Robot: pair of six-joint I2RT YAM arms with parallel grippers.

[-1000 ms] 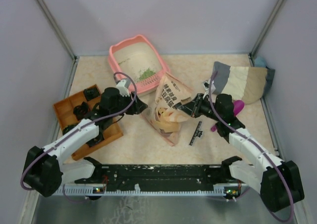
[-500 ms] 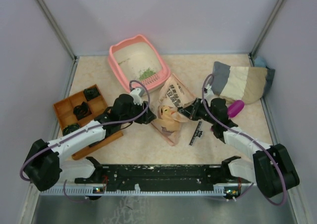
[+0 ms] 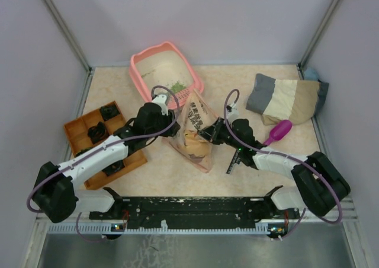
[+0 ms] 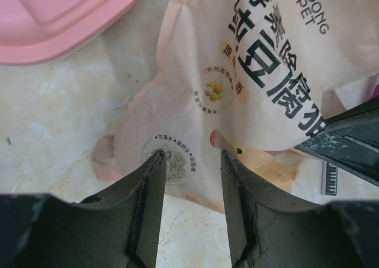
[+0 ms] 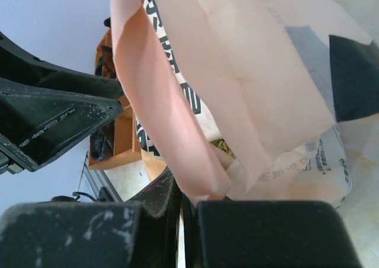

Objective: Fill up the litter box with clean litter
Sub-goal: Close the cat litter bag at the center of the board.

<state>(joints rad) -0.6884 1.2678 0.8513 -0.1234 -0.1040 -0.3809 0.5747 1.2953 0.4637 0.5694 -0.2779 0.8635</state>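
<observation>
Right gripper (image 3: 208, 133) is clamped fully closed on a folded edge of the litter bag (image 3: 195, 123). The wrist view shows the paper pinched between its fingers (image 5: 155, 198). Left gripper (image 3: 170, 127) is about half spread, just beside the bag's left side, fingers (image 4: 148, 191) framing the lower printed panel; it grips nothing that I can see.

The bag stands mid-desk (image 3: 225, 84), just in front of the litter box (image 3: 142, 72). The box sits at the far edge, left of centre, with a small patch of clean litter (image 3: 176, 88) in its near end.

Step in hand, as I read it: get a second hold on the bag so it can be tipped. To do it well, the left gripper should close low on a doubled fold, not a single layer. Then both should lift together so the open end clears the box rim — thin paper may tear or slip if one side pulls alone.
</observation>
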